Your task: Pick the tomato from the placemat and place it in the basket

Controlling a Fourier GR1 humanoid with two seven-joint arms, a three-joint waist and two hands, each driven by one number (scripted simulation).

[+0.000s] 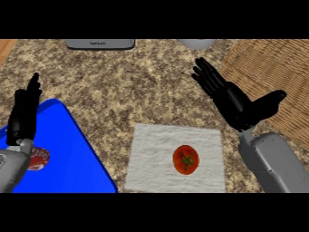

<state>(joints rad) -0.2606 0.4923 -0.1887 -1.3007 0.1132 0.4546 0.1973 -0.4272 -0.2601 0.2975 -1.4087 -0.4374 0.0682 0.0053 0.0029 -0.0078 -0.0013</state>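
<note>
- I see the tomato lying on the pale grey placemat, right of its middle, with nothing touching it.
- My right hand hovers beyond the placemat's far right corner, fingers straight and released, thumb spread toward the woven basket.
- The basket sits at the right of the granite counter.
- My left hand rests open, fingers up, over the blue tray.
- A red-and-white object lies on that tray beside my left wrist.
</note>
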